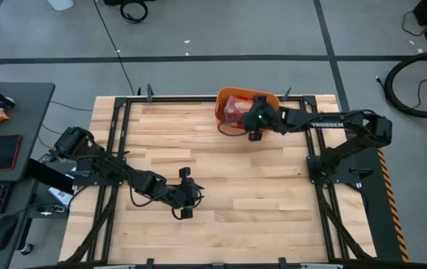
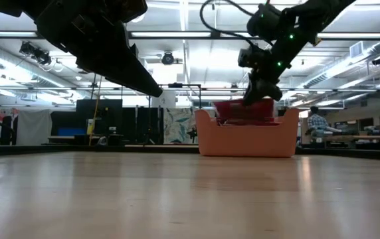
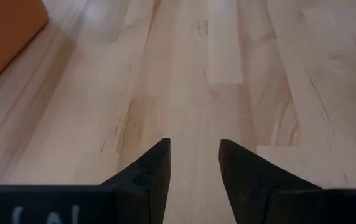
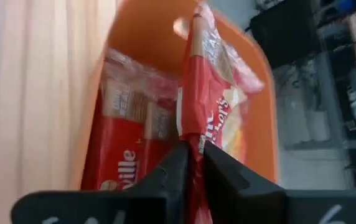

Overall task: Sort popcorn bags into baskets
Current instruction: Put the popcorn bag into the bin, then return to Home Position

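Orange tub [image 1: 228,104] stands at the far edge of the wooden desk [image 1: 221,164], toward the right arm's side. In the low view the tub [image 2: 246,138] sits upright on the desk surface, its walls solid, with red packets showing just above its rim.

Right hand [image 1: 257,125] is positioned over the tub. The right wrist view shows its two fingers pressed together on the lower edge of one red popcorn bag [image 4: 206,93], clamped tight with only the foil between them. That held bag hangs on edge, its long axis running away from the fingers into the tub's interior, flat faces turned sideways, lettering partly legible on the face. Whether its far end touches the tub floor cannot be told.

More red bags [image 4: 128,137] lie stacked inside the tub [image 4: 147,31] beside the held one, flat against the wall, their long axes along the tub's length. Their exact count cannot be told.

Left hand [image 1: 184,193] is well apart from the tub, over the near middle of the desk. In the left wrist view its fingers [image 3: 150,171] stand apart with a clear gap, nothing between them, bare boards below. A corner of the tub [image 3: 4,31] shows at that picture's edge.
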You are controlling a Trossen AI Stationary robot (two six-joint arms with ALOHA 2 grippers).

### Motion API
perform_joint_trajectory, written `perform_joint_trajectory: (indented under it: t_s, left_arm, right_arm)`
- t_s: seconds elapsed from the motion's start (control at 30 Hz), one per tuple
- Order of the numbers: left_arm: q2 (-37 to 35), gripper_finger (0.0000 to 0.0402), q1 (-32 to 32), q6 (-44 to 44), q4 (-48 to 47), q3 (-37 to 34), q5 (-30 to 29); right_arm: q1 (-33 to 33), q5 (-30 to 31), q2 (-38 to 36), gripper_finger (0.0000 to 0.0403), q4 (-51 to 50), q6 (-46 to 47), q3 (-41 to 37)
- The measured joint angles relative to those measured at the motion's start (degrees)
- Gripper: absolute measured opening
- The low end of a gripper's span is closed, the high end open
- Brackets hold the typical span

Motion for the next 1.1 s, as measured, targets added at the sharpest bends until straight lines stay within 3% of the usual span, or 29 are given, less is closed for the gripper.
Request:
perform_joint_trajectory:
  t_s: [0.2,0.4,0.47,0.67,0.9,1.1]
  left_arm:
    - [0.0,0.0141,0.0,0.0,-0.5,0.0,0.0]
    - [0.0,0.0141,0.0,0.0,-1.0,0.0,-0.3]
    - [0.0,0.0141,0.0,0.6,-0.9,0.0,-1.1]
    - [-1.0,0.0141,-1.3,4.4,-2.5,-0.1,-5.4]
    - [-9.6,0.0129,-7.7,10.7,-6.6,0.0,-18.9]
    - [-19.0,0.0066,-6.6,14.4,-14.9,0.0,-17.4]
  right_arm:
    - [-3.1,0.1,0.3,0.0083,-1.7,3.5,0.0]
    - [-0.4,8.9,-0.6,0.0112,-6.7,14.8,2.3]
    - [1.4,9.1,-1.7,0.0113,-9.9,17.1,2.9]
    - [7.4,5.1,-8.3,0.0112,-16.2,25.5,3.2]
    - [12.0,-0.7,-20.3,0.0111,-11.8,34.3,-5.9]
    - [16.1,-1.9,-29.0,0.0111,-3.4,38.9,-15.0]
